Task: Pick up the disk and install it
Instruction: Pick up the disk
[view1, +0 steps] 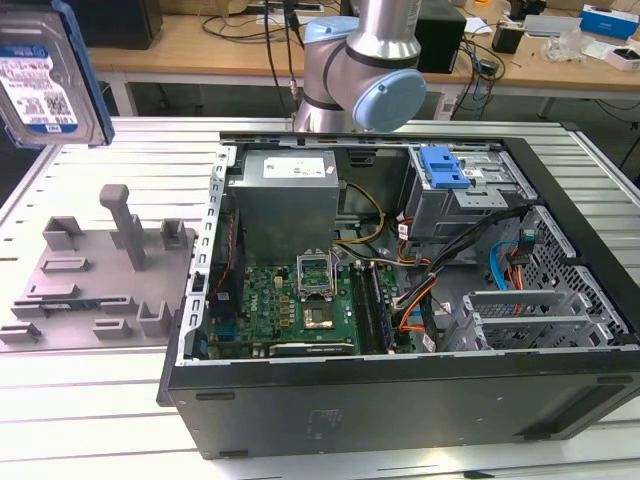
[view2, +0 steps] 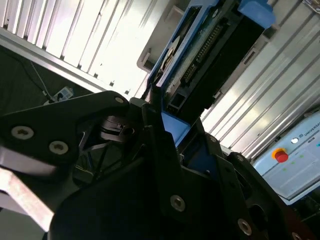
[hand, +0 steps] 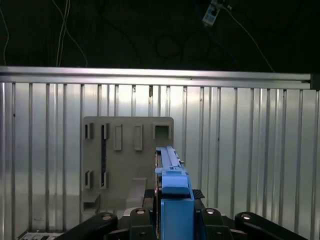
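Both jaws of my gripper (hand: 172, 216) clamp the disk (view1: 45, 75), its long axis pointing straight out, above the grey fixture plate (view1: 70, 300); in the exterior view the computer case (view1: 400, 405) lies at its four o'clock.

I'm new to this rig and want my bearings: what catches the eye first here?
The disk in its bright blue carrier stands out, raised at the exterior view's left over the grey fixture plate and clamped in the tool. Next comes the open computer case on the slatted table, its green motherboard exposed, with the arm beyond it.
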